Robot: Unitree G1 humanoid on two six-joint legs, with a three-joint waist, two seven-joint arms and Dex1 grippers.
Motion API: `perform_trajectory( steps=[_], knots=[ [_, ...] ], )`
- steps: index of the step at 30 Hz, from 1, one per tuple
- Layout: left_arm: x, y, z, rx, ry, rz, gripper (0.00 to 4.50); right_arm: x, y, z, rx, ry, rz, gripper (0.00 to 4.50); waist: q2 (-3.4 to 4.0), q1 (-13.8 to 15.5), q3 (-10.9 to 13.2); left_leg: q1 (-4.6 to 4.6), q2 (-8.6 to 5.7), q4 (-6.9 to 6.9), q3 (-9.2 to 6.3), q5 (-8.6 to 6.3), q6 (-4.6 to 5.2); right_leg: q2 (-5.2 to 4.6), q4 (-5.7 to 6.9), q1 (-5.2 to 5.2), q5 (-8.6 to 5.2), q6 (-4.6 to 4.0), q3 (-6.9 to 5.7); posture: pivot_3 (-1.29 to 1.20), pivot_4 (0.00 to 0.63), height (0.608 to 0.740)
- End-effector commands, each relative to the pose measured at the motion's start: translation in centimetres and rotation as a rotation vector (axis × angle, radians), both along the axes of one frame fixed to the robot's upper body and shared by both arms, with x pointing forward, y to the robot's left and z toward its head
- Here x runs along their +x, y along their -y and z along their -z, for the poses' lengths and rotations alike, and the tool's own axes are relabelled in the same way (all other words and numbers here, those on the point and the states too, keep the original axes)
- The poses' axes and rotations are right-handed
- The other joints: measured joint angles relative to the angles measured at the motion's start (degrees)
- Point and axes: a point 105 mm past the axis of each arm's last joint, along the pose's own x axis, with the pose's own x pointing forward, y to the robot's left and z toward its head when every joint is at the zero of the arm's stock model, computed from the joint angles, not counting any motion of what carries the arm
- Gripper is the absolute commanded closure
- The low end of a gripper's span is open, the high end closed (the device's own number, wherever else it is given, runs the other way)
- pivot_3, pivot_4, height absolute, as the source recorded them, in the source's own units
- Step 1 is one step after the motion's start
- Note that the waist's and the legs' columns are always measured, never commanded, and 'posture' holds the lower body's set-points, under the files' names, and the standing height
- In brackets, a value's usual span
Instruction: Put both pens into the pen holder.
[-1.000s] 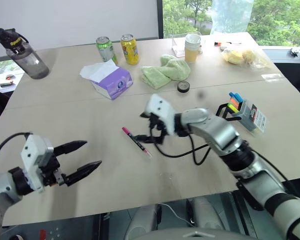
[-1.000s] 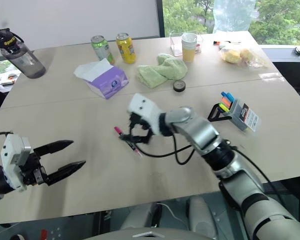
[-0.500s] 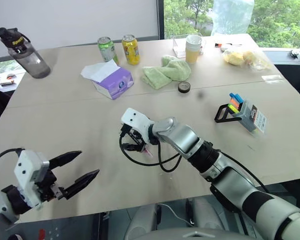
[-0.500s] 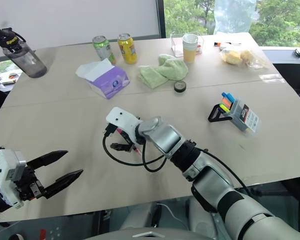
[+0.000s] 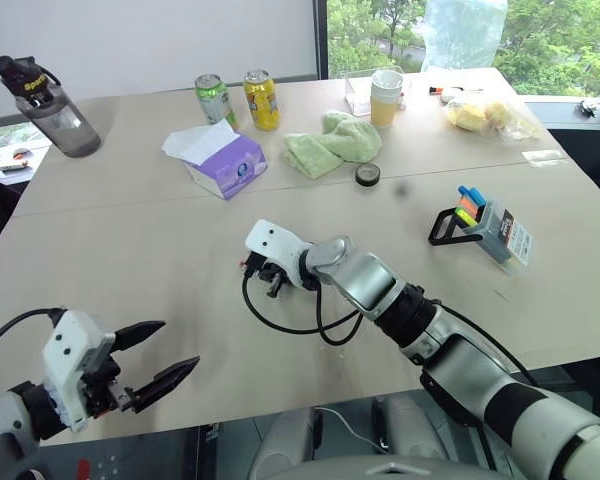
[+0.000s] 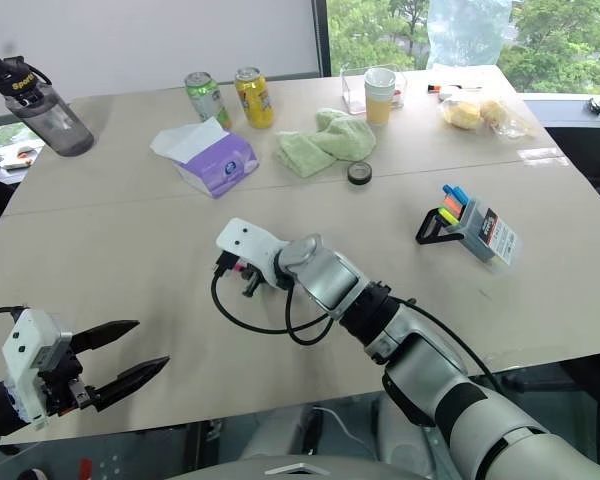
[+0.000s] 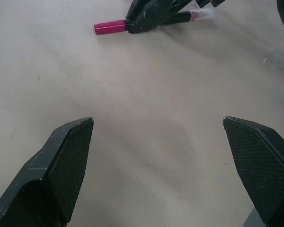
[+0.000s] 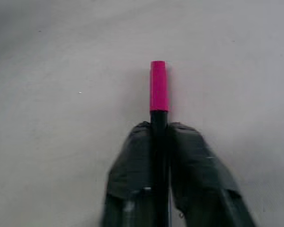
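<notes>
A slim black pen with a pink end [image 8: 158, 85] lies on the pale table, left of centre. My right gripper [image 8: 160, 127] is shut on its barrel, down at the tabletop [image 5: 270, 272]; the pink cap [image 7: 110, 27] sticks out past the fingers. The grey pen holder [image 5: 498, 232] stands on its black wire loop at the right of the table. Orange, green and light-blue tips poke out of its top; I cannot tell whether one of them is the other pen. My left gripper [image 5: 175, 345] hangs open and empty near the front left edge, well short of the pen.
Along the far side of the table stand a dark water bottle [image 5: 45, 105], two cans [image 5: 235, 98], a purple tissue box [image 5: 225, 160], a green cloth [image 5: 330, 140], a tape roll [image 5: 368, 173] and a cup [image 5: 385, 95]. A black cable [image 5: 280, 322] loops below my right wrist.
My right gripper came down and left onto the pink-ended pen and shut on its barrel. The left gripper drew back and sank a little toward the table's front edge, still open.
</notes>
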Motion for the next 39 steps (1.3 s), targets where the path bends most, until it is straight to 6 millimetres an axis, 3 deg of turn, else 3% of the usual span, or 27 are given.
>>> perform_trajectory(
  steps=[1,6,11,16,21,24,29,35,39],
  knots=[
    [0.0,0.0,-0.3,0.020,0.010,0.014,0.00,-0.4,-0.5,-0.7,0.026,0.024,-0.025,4.46,0.01,0.01,0.01,0.00,0.00,0.00,0.00,0.00,0.00,0.00,0.00,0.00,0.00,0.00,0.00,0.00,0.150,0.740],
    [0.2,0.1,-0.3,0.021,0.016,0.027,0.00,-0.5,-0.8,-3.6,0.140,0.012,-0.034,4.46,0.01,0.03,0.01,-0.02,0.00,0.00,0.00,0.00,0.00,0.00,0.00,-0.01,0.00,0.00,0.00,0.00,0.150,0.740],
    [1.7,1.3,-2.6,-0.047,0.151,0.072,0.00,1.3,0.8,-9.9,0.351,0.059,-0.007,4.46,0.02,0.21,0.02,-0.05,0.00,0.01,-0.05,0.00,0.00,-0.02,-0.01,-0.01,0.00,0.00,-0.04,0.00,0.150,0.740],
    [3.6,4.8,-5.5,-0.177,0.281,0.172,0.00,4.3,6.1,-14.9,0.463,0.151,0.061,4.46,-0.01,0.66,0.00,-0.07,-0.03,0.02,-0.10,0.00,0.00,-0.06,-0.06,0.02,0.00,0.01,-0.12,0.00,0.150,0.740],
    [6.3,9.6,-7.3,-0.354,0.366,0.309,0.00,7.2,13.4,-17.6,0.525,0.234,0.175,4.46,0.07,0.41,0.00,-0.04,-0.07,0.04,-0.09,0.00,0.01,-0.09,-0.06,0.12,0.01,0.01,-0.09,0.00,0.150,0.740],
    [8.3,12.3,-7.8,-0.404,0.395,0.366,0.00,7.6,17.6,-19.3,0.580,0.285,0.208,4.46,0.04,0.07,0.00,-0.11,-0.06,0.07,-0.07,0.01,0.02,-0.08,-0.03,0.09,0.01,0.02,-0.11,0.00,0.150,0.740],
    [10.0,13.9,-8.4,-0.430,0.409,0.437,0.00,7.1,22.2,-20.1,0.609,0.270,0.237,4.46,0.06,-1.40,0.00,-0.09,-0.02,0.04,0.13,0.01,0.03,-0.05,0.01,0.01,0.01,0.02,-0.04,0.00,0.150,0.740],
    [11.0,12.7,-8.3,-0.390,0.394,0.448,0.00,6.0,24.9,-17.0,0.565,0.233,0.241,4.46,0.06,-1.20,0.00,-0.09,0.01,0.07,0.12,0.01,0.03,-0.04,0.02,0.03,0.01,0.02,0.11,0.00,0.150,0.740],
    [11.0,12.6,-8.0,-0.382,0.373,0.471,0.00,5.8,25.0,-15.4,0.559,0.224,0.247,4.46,0.07,-1.05,0.01,-0.10,-0.01,0.10,0.13,0.01,0.04,-0.06,0.02,0.03,0.01,0.03,0.14,0.00,0.150,0.740]
  ],
)
